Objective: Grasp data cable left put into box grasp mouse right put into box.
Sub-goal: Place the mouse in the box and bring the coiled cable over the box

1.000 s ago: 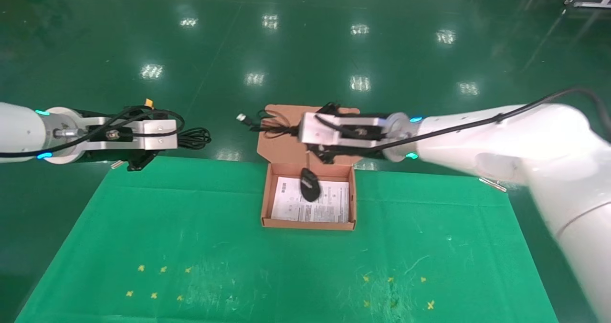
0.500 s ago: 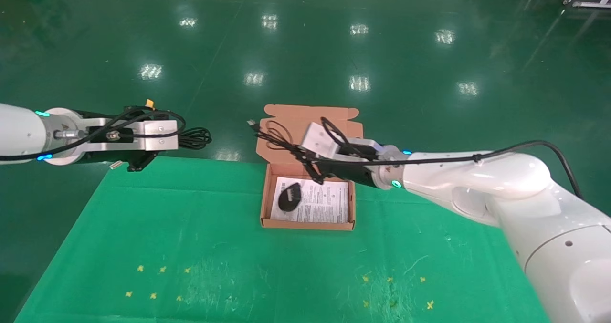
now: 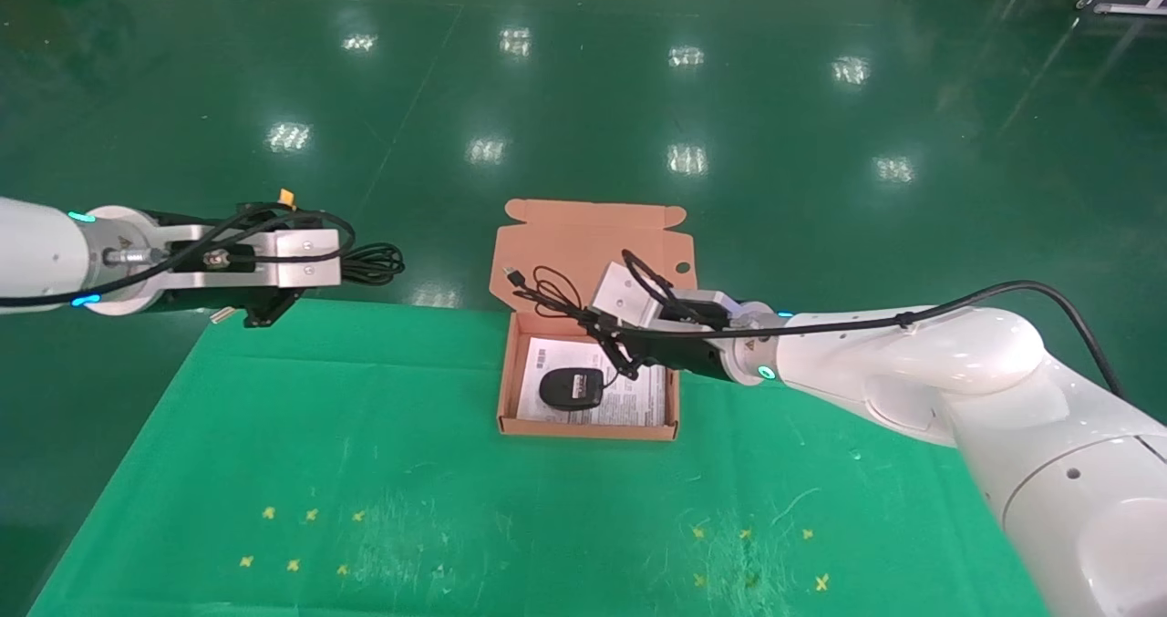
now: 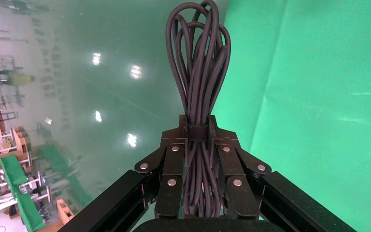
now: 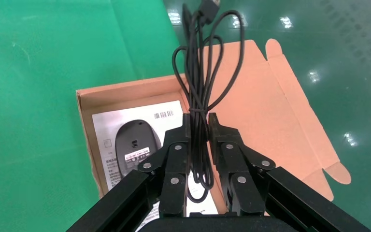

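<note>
A printed sheet (image 3: 629,398) with a barcode lines the box (image 3: 588,429); its text cannot be read. The mouse (image 3: 571,388) lies underside up on that sheet, a small label showing, its long axis across the box. The right end effector (image 3: 613,342) is closed on the mouse's cord (image 5: 199,72) above the box's far edge, near its middle, the USB plug (image 3: 514,277) over the open lid (image 3: 593,234). The left end effector (image 4: 197,129), clamped on the data cable (image 4: 197,63), is held beyond the desk's (image 3: 273,435) far left edge, loops pointing toward the box.
</note>
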